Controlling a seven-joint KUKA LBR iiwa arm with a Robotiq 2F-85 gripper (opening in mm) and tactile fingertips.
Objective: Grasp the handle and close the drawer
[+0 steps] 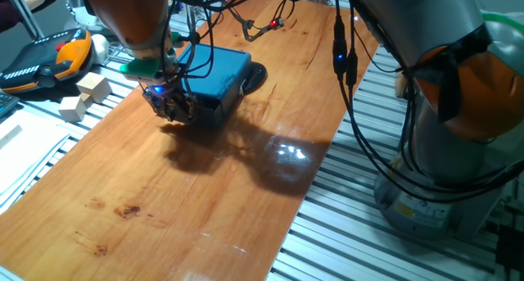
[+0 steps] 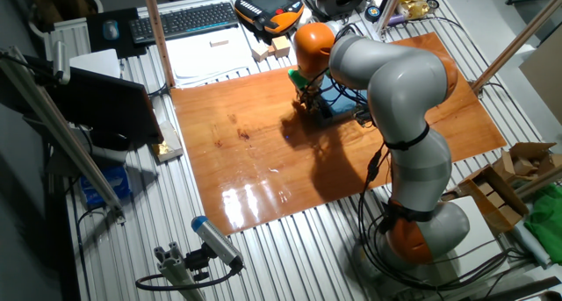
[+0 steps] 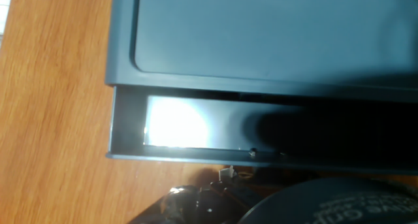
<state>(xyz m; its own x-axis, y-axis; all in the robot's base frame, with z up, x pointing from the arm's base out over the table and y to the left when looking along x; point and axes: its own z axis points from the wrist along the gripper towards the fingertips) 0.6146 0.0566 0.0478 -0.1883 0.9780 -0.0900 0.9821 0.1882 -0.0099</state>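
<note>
Wooden tabletop (image 1: 205, 199), blue box casing (image 1: 219, 72) near its far end. Drawer (image 3: 196, 129) pulled slightly out, gripper (image 1: 172, 107) at its front; handle apparently hidden behind fingers. Jaw state impossible to tell.

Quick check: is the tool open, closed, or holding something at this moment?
Tool: cannot be told. It sits at the front of the slightly open drawer, but its fingers and the handle are hidden.

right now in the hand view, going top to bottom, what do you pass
blue box top -> open drawer with a bright glare on its floor -> drawer front panel -> dark gripper parts along the bottom edge
</note>
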